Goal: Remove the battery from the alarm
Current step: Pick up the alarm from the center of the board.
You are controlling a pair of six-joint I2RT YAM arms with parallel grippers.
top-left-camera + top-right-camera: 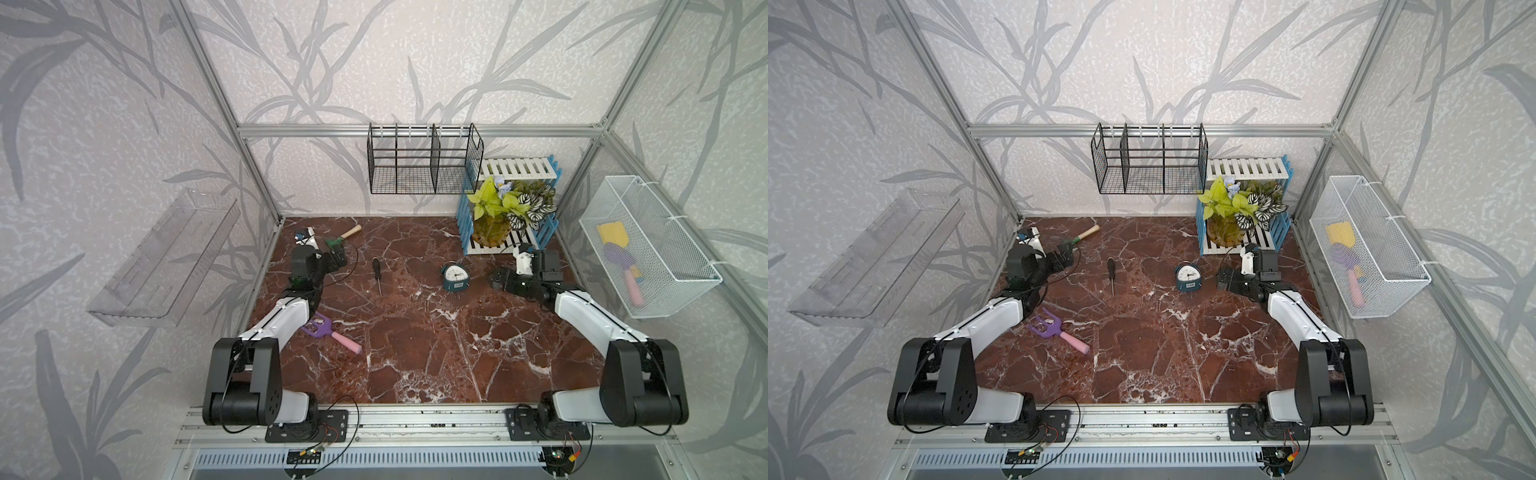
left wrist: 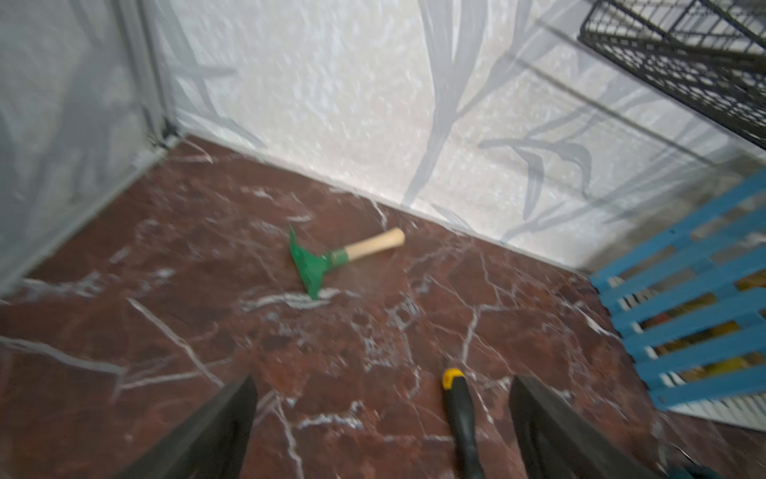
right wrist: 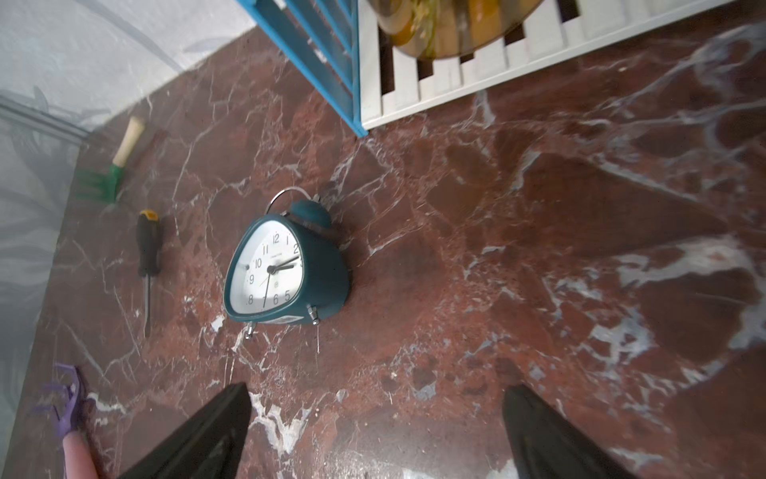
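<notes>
The dark-teal alarm (image 1: pixel 456 277) (image 1: pixel 1188 277) (image 3: pixel 286 269) stands upright on the marble table, its white dial facing the front. The battery is hidden. My right gripper (image 1: pixel 494 279) (image 1: pixel 1221 280) (image 3: pixel 377 394) hangs to the alarm's right, a short way off, open and empty. My left gripper (image 1: pixel 337 255) (image 1: pixel 1065 254) (image 2: pixel 381 385) is at the far left of the table, open with nothing held. In the left wrist view the black screwdriver (image 2: pixel 460 414) lies on the table below, between the spread fingers, untouched.
The screwdriver (image 1: pixel 377 274) lies left of the alarm. A green rake (image 1: pixel 347 237) lies at the back left, a purple fork with pink handle (image 1: pixel 328 334) at the front left. A blue-white rack with a plant (image 1: pixel 507 216) stands behind the right gripper. A black wire basket (image 1: pixel 424 162) hangs on the back wall.
</notes>
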